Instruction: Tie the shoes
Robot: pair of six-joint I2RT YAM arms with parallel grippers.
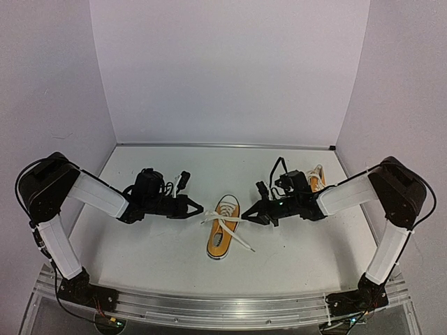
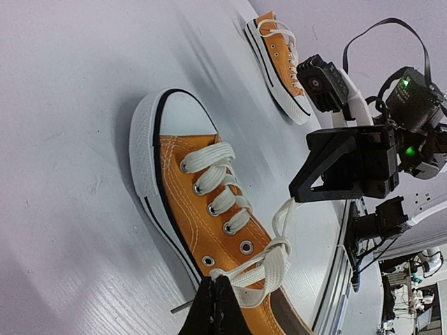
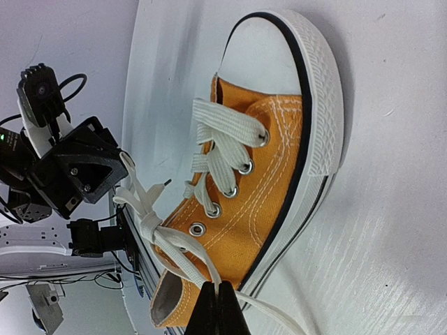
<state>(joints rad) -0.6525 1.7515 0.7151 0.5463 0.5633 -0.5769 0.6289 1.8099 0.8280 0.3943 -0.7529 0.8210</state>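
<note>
One shoe lies on the table between the arms, its mate behind the right arm. The left gripper and right gripper are each pinched tight on a lace. The laces look soft and limp and the shoe light, so it will likely drag; best held near the lace ends.

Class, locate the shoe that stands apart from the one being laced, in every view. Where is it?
Top external: second shoe, right of centre, partly behind the right arm.
Left wrist: second shoe, top edge, right of middle.
Right wrist: not in it.
Shared landmark: the centre shoe, in all three views.
</note>
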